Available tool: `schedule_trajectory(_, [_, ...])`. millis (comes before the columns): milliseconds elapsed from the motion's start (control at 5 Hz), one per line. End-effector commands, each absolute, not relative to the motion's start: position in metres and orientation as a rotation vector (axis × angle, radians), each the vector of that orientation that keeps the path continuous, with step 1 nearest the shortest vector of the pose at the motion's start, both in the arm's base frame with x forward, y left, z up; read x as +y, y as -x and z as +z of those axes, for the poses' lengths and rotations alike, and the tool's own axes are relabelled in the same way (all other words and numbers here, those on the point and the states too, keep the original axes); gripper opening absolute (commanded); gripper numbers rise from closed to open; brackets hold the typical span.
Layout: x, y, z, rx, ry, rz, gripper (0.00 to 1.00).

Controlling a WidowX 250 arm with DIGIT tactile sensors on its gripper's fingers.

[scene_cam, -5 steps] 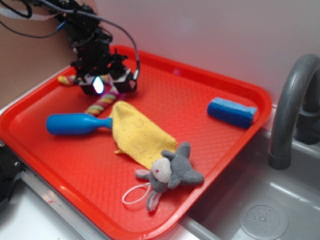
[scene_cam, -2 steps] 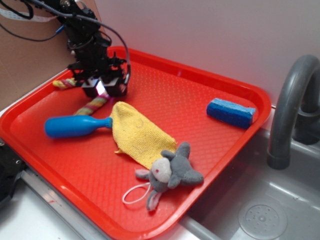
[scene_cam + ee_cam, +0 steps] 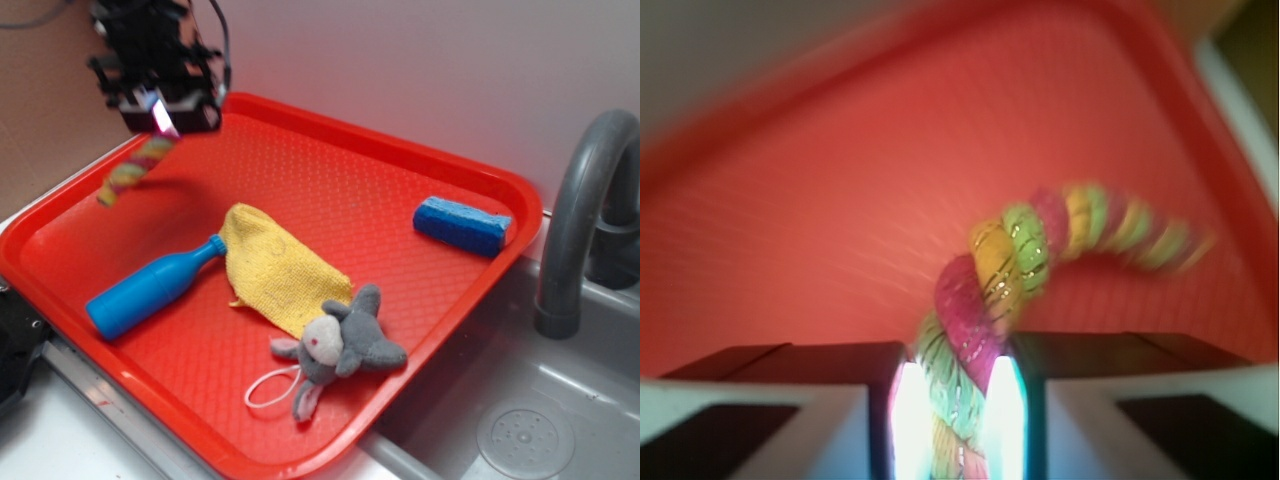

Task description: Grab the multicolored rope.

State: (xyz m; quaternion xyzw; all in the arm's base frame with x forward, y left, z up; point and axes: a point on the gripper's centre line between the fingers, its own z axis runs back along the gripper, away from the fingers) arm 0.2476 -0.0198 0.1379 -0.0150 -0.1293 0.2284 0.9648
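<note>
From the exterior view I have the gripper (image 3: 160, 112) up above the far left corner of the red tray (image 3: 400, 170), with the multicolored rope (image 3: 132, 172) hanging from it, clear of the tray floor and slanting down to the left. The rope looks motion-blurred there. My wrist view shows it better: the two pale fingers (image 3: 902, 415) are pinched tight on the rope (image 3: 985, 300), which runs up between them and curls off to the right in pink, green and yellow twists with fine glittery threads.

Below on the tray lies a blue bottle (image 3: 150, 288), its neck touching the corner of a yellow cloth (image 3: 277, 268). A grey plush toy (image 3: 343, 345) rests at the cloth's near end, its white cord loop (image 3: 268, 388) lying toward the tray's front rim. A blue sponge (image 3: 464, 225) sits near the right rim. I can read no writing or labels on anything.
</note>
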Motion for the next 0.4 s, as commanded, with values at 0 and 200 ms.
schedule_trajectory(0, [-0.02,-0.228,0.247,-0.484,0.079,0.16,0.0])
schedule_trajectory(200, [-0.016,-0.226,0.26,-0.527,0.148,0.111,0.0])
